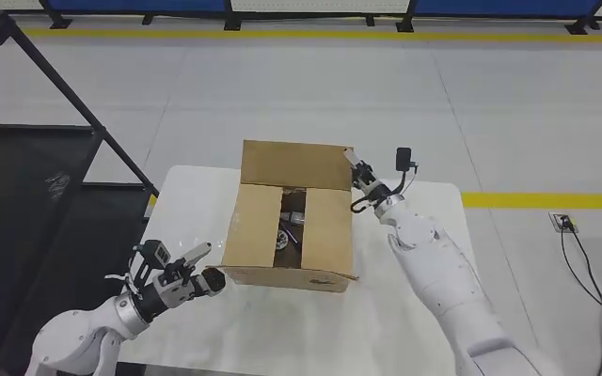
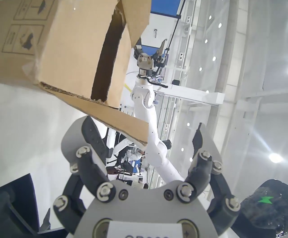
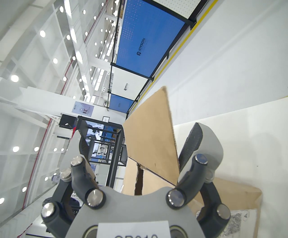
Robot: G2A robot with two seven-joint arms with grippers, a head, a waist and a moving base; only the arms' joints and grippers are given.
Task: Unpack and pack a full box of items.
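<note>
We see a white table (image 1: 198, 202) on a pale grey floor (image 1: 282, 94) crossed by yellow lines (image 1: 282, 34), a black mesh screen (image 1: 47, 188) just beside the table, blue wall panels (image 3: 148, 45) farther off, and rows of round lights (image 3: 14, 78) under a high white ceiling (image 3: 29, 18).

A white tabletop (image 1: 188, 202) stands on a pale grey floor (image 1: 282, 85). A yellow line (image 1: 310, 34) crosses the far floor. A black-framed dark screen (image 1: 47, 197) stands beside the tabletop. Blue wall panels (image 3: 148, 45) line the hall.
</note>
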